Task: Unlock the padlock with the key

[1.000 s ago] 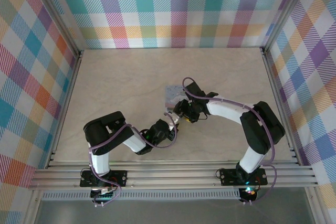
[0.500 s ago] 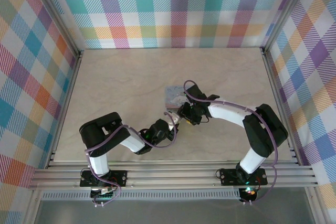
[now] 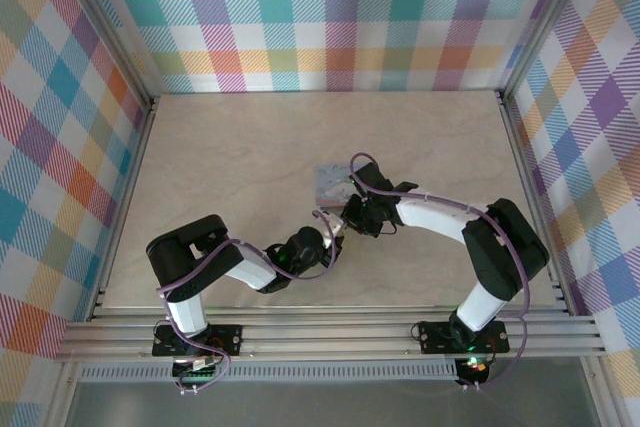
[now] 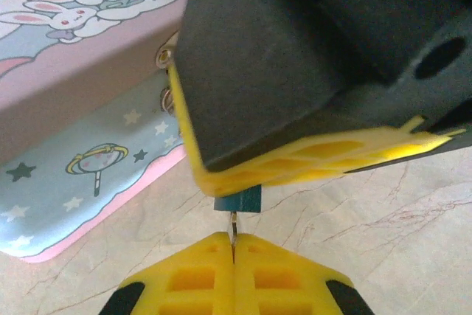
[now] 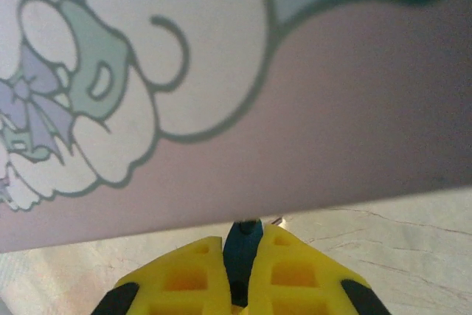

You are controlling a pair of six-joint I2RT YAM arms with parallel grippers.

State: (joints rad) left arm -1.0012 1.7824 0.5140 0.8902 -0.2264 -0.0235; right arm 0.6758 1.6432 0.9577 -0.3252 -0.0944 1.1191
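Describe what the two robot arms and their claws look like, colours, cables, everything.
Both the left arm and right arm have black joint housings and white link sections, with a purple cable looping along each. Each stands on a black base plate. The left claw and right claw have bright yellow fingers with rectangular cut-out pockets and black patches at the outer corners.

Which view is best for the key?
Left wrist: the key is a thin sliver pinched in the left gripper, its tip at the padlock base. In the top external and right wrist views it's too small or blocked to tell.
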